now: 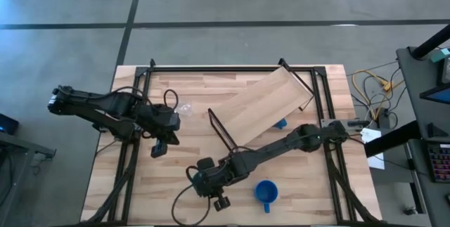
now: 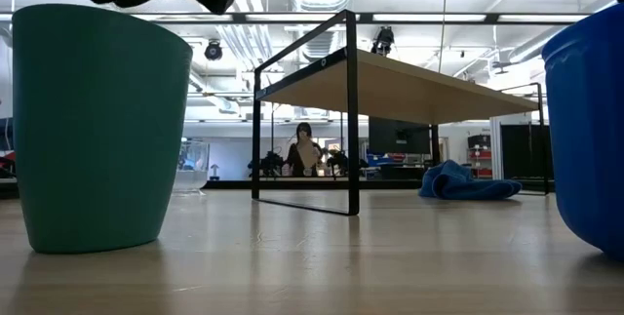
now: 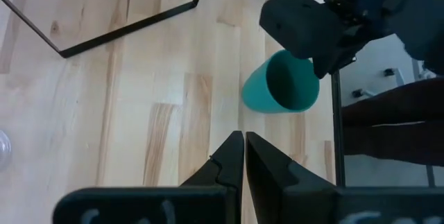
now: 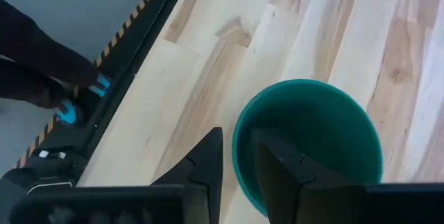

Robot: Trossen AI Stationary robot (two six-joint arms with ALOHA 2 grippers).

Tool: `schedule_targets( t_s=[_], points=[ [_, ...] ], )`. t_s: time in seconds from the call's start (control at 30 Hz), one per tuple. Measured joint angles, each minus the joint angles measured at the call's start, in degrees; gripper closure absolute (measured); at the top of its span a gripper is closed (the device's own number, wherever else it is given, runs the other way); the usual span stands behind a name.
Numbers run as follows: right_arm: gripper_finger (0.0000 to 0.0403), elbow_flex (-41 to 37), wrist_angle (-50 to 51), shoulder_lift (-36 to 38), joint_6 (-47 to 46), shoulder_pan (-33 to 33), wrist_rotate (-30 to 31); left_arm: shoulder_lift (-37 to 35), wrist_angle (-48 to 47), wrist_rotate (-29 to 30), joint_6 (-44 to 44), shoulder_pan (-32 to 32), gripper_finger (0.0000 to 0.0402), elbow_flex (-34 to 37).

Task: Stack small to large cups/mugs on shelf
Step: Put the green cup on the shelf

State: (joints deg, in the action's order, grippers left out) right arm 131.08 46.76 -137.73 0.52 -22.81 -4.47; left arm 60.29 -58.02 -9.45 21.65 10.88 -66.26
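Green cup (image 4: pixel 309 141) upright on table; right gripper (image 4: pixel 239 165) straddles its rim, fingers apart | step: grasp; next: pinch, lift | left gripper (image 3: pixel 244 156) pressed together, waiting

The shelf (image 1: pixel 264 106) stands mid-desk (image 1: pixel 176 178); the mug (image 1: pixel 266 192) sits near-right of it, the glass cup (image 1: pixel 184 107) to its left.

The right arm reaches across the table's near side, its right gripper (image 4: pixel 239 161) pointing down with fingers slightly parted. The left arm waits at the left, its left gripper (image 3: pixel 244 156) closed.
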Motion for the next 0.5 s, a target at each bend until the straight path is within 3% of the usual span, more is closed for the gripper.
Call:
schedule_targets(
  t_s=[0.5],
  points=[
    [0.0330, -1.58, -0.33, -0.11, -0.47, 0.46, 0.00, 0.03, 0.00, 0.04, -1.72, 0.02, 0.0400, 0.00]
  ],
)
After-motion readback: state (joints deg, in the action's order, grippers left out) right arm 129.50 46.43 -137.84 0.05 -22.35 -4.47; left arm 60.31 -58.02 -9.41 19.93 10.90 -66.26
